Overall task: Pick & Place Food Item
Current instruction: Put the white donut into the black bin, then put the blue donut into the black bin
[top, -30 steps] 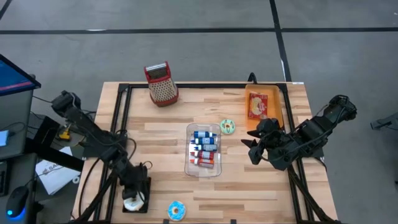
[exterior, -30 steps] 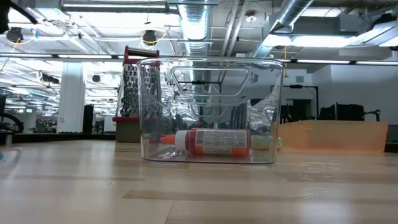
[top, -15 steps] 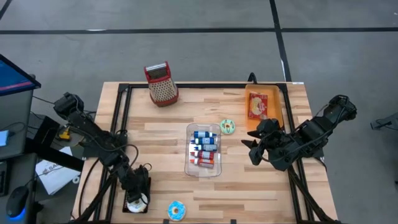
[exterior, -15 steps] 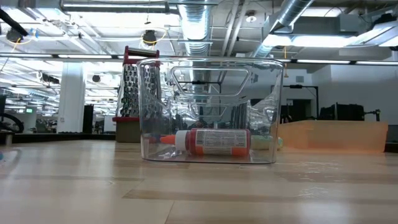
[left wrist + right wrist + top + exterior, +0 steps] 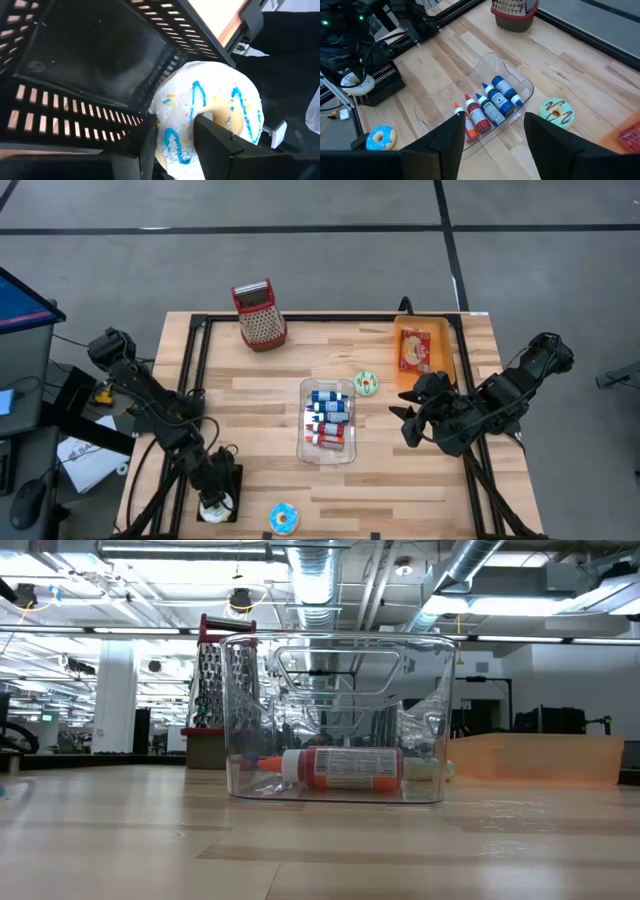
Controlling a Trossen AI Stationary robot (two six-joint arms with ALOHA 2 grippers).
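At seven o'clock on the worktop (image 5: 420, 490), near its front-left corner, the left hand (image 5: 216, 498) grips a white doughnut with blue icing lines (image 5: 210, 117) over a black slatted tray (image 5: 203, 502). One finger passes through the doughnut's hole and the other presses its outer edge, which I judge keeps the soft ring from slipping. It appears meant for the tray, but I cannot tell if it already rests there. A blue doughnut (image 5: 284, 518) lies at six o'clock, a green doughnut (image 5: 366, 384) just beside the clear bin of bottles (image 5: 328, 420) in the centre. The right hand (image 5: 404, 416), at three o'clock, waits open above the worktop, probably to keep clear.
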